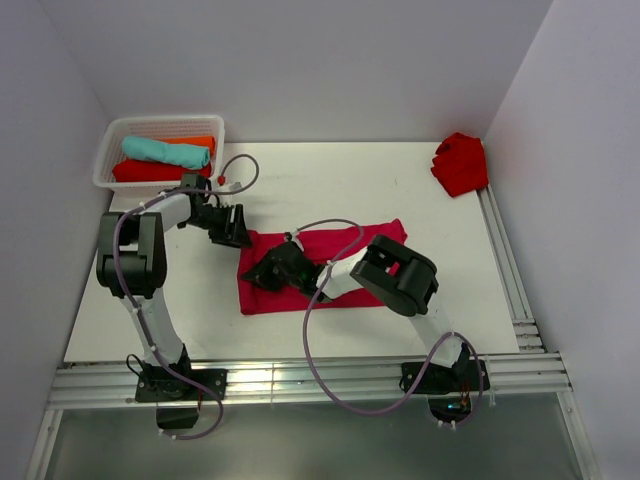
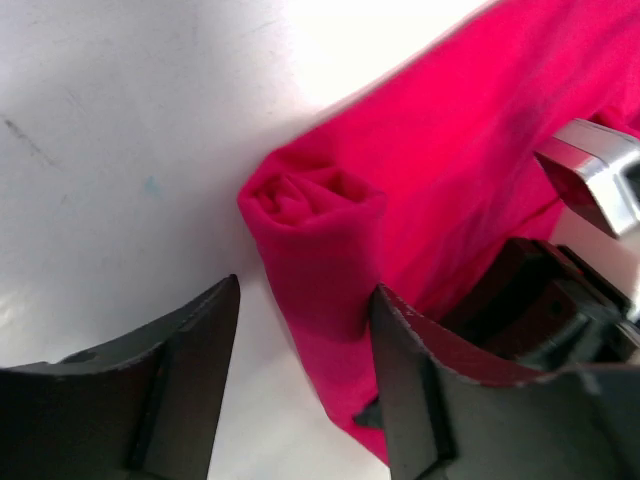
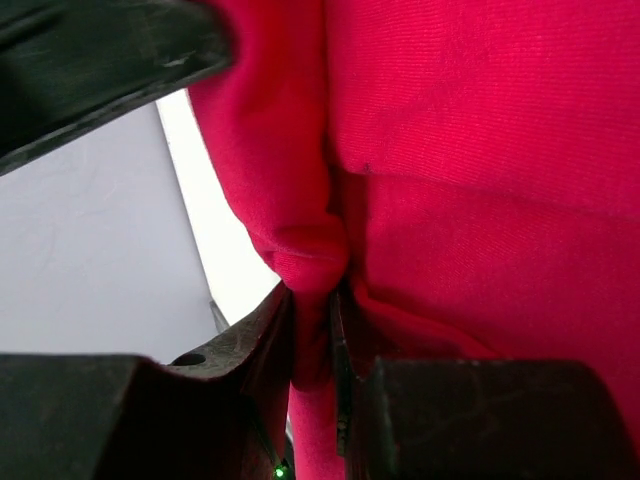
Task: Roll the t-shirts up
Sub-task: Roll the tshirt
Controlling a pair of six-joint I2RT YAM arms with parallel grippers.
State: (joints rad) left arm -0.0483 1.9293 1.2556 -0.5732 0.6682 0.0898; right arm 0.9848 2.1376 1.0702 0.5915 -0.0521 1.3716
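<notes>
The pinkish-crimson t-shirt lies on the white table as a folded strip, its left end rolled up. In the left wrist view the rolled end shows a spiral of cloth. My left gripper is open, and its fingers straddle that rolled end at the strip's far left corner. My right gripper is on the strip's left part, shut on a pinched fold of the crimson cloth. The neck label is hidden.
A white basket at the back left holds a teal roll, an orange shirt and a red roll. A crumpled scarlet t-shirt lies at the back right. A metal rail runs along the near edge.
</notes>
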